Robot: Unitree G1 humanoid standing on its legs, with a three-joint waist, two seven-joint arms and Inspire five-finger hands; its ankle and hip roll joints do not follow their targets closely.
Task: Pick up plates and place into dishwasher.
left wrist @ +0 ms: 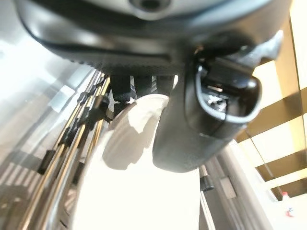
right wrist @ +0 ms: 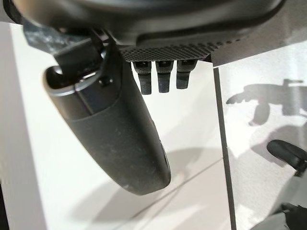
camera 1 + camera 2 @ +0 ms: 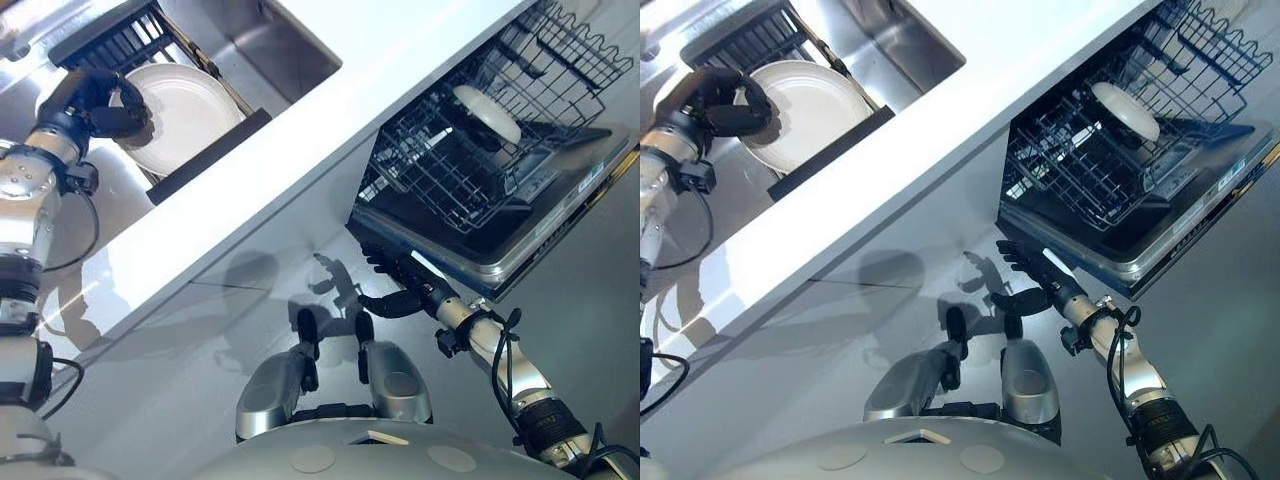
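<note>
At the upper left of the left eye view the left hand (image 3: 95, 100) sits at the edge of a white plate (image 3: 180, 115) that stands in a dark dish rack (image 3: 120, 45) beside the steel sink (image 3: 280, 45). Its fingers curl around the plate's rim, and in the left wrist view the thumb (image 1: 192, 129) lies across the plate's pale face (image 1: 139, 191) with the rack wires (image 1: 81, 139) just beside it, so the hand looks to be still closing on the plate. The step in hand, by this showing, is the pick-up: the plate is not yet gripped and still seated in the rack. Across the middle of the frame runs the white countertop (image 3: 330, 110). At the lower centre right the right hand (image 3: 400, 285) hangs free below the counter front, near the corner of the open dishwasher door (image 3: 520, 240); its fingers are spread and straight, holding nothing. At the upper right the dishwasher's wire basket (image 3: 470, 150) is pulled out, with one white dish (image 3: 487, 112) already in it. The next move probably calls for lifting the plate clear of the rack wires without catching them, then carrying it across the counter toward the basket, which lies well apart from the rack; a handover to the right hand may be needed.
</note>
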